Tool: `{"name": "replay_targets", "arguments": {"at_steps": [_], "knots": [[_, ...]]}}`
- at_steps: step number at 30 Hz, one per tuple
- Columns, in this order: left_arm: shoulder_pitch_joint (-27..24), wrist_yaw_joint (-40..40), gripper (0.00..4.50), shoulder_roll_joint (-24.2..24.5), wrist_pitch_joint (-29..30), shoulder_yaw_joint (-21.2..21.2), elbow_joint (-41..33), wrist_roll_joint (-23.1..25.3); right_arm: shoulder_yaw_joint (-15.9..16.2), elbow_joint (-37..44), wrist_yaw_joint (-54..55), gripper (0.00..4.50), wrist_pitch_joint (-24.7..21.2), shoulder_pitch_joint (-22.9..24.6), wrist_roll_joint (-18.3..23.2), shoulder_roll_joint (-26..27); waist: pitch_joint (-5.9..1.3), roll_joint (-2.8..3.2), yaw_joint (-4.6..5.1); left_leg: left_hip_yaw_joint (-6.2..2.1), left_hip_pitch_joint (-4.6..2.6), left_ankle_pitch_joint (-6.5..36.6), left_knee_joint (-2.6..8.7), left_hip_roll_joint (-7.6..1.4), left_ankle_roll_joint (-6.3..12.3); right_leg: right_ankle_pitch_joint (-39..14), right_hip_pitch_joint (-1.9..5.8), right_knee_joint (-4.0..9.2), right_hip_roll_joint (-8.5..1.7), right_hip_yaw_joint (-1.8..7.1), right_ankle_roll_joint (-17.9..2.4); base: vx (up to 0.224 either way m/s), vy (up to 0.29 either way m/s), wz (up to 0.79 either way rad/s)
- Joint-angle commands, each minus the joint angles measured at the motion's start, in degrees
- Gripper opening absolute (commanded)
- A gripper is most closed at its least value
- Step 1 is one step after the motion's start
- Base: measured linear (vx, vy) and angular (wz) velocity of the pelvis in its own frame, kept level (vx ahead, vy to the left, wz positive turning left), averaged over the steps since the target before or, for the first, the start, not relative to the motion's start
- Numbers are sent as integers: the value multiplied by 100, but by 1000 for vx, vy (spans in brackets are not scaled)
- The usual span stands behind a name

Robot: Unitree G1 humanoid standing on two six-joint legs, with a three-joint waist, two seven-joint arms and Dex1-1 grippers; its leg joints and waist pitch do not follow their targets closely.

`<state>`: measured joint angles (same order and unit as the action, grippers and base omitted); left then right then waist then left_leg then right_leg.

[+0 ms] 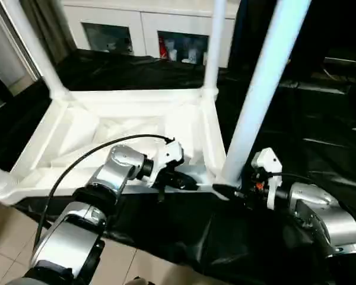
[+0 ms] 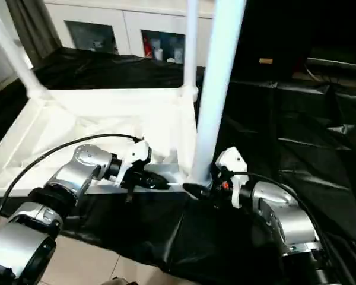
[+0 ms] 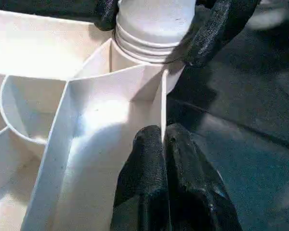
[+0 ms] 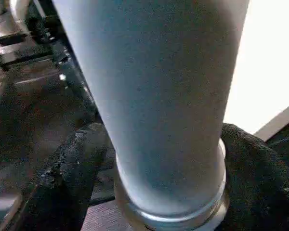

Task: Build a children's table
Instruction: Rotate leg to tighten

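Note:
The children's table top [image 1: 107, 127] lies upside down on a black sheet, ribbed underside facing up. Four white legs stand upright in its corner sockets: far left [image 1: 32, 47], far right [image 1: 213, 47], near left and near right [image 1: 258, 89]. My left gripper [image 3: 164, 139] is shut on the thin rim wall of the top, just beside the near right socket. My right gripper [image 1: 225, 191] is open and straddles the base of the near right leg [image 4: 164, 96]. Its black fingers [image 3: 216, 29] sit close on either side, at the leg's ridged collar.
The black sheet [image 1: 320, 119] covers the work surface and spreads wrinkled to the right. A white cabinet with glass doors [image 1: 136, 29] stands behind. Tiled floor [image 1: 6, 231] shows at the near left. A black cable [image 1: 77, 163] loops over my left forearm.

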<state>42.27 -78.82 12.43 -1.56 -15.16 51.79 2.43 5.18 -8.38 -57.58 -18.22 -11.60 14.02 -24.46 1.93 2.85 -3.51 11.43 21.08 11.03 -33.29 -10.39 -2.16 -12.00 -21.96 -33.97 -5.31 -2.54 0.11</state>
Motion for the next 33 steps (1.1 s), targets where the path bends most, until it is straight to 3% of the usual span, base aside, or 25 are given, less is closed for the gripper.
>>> {"name": "replay_targets", "arguments": {"at_steps": [1, 2, 3, 4, 6, 9, 16, 20, 21, 23, 26, 27, 28, 33], "knots": [[-95, -120, 0, 18, 118, -132, -86, 29, 271, 15, -330, 371, -54, -25, 180, 33, -260, -100, -23, -121, -74, 1177, 399, -332, 426, -639, 229, 360, -340, 185, -1603, 0, 0, 0], [-129, -216, 0, 85, 126, -119, -118, -5, 323, -17, -417, 358, -101, -60, 221, 0, -251, -93, -18, -117, -73, 1214, 406, -327, 390, -725, 220, 372, -337, 189, -1576, 0, 0, 0], [-129, -218, 0, 86, 126, -119, -118, -5, 324, -17, -418, 358, -102, -61, 221, 0, -254, -124, -18, -117, -70, 1200, 402, -325, 389, -726, 229, 372, -341, 191, -1572, 0, 0, 0], [-133, -224, 0, 93, 122, -119, -120, -6, 331, -20, -426, 339, -108, -65, 225, -1, -260, -107, -25, -117, -66, 1131, 398, -325, 390, -664, 224, 360, -343, 194, -1573, 0, 0, 0], [-146, -249, 0, 126, 113, -114, -124, -15, 368, -39, -439, 337, -126, -95, 228, 14, -274, -147, -21, -114, -54, 944, 378, -317, 439, -404, 236, 335, -343, 192, -1581, 0, 0, 0], [-164, -226, 0, 145, 119, -101, -145, -17, 403, -73, -447, 302, -125, -129, 205, 78, -281, -145, -34, -116, -41, 797, 363, -308, 510, -286, 240, 311, -350, 184, -1590, 0, 0, 0], [-213, 16, 0, 134, 171, -55, -259, -31, 405, -287, -63, 272, 34, -105, 21, 324, -264, -141, -33, -113, -51, 919, 376, -313, 453, -351, 231, 320, -344, 184, -1621, 0, 0, 0], [-170, 661, 0, -119, 93, 43, -94, 16, 233, -510, 1036, 270, 37, -40, -250, 768, -235, -85, 39, -124, -83, 1311, 421, -301, 213, -904, 200, 400, -337, 194, -1507, 0, 0, 0], [-159, 774, 0, -175, 88, 50, -70, 27, 194, -533, 1208, 270, 20, -28, -272, 849, -227, -28, 60, -127, -87, 1393, 428, -300, 154, -974, 180, 401, -333, 202, -1498, 0, 0, 0], [-143, 943, 0, -265, 72, 53, -36, 45, 124, -570, 1492, 270, -7, -13, -305, 985, -217, -81, 98, -152, -116, 1723, 470, -291, -24, -1467, 178, 460, -338, 207, -1350, 0, 0, 0], [-69, 1599, 0, -631, 72, 39, 86, 134, -146, -778, 2560, 270, -130, -63, -429, 1509, -206, -68, 170, -177, -119, 1918, 500, -282, -141, -1736, 149, 492, -325, 220, -1208, 0, 0, 0], [-68, 1752, 0, -785, 126, 28, 66, 136, -177, -865, 2864, 270, -129, -106, -496, 1671, -207, -73, 183, -178, -121, 1935, 504, -286, -155, -1759, 142, 494, -325, 226, -1187, 0, 0, 0], [-81, 1832, 0, -907, 181, 20, 27, 122, -193, -926, 3081, 270, -123, -147, -537, 1803, -200, -18, 195, -187, -126, 2005, 510, -278, -175, -1837, 130, 505, -330, 227, -1152, 0, 0, 0], [-126, 1827, 0, -1182, 273, -78, -72, 122, -103, -1006, 3395, 270, -52, -303, -634, 2125, -188, -42, 223, -196, -119, 2216, 519, -245, -105, -2306, 117, 583, -331, 238, -916, 0, 0, 0]]}}
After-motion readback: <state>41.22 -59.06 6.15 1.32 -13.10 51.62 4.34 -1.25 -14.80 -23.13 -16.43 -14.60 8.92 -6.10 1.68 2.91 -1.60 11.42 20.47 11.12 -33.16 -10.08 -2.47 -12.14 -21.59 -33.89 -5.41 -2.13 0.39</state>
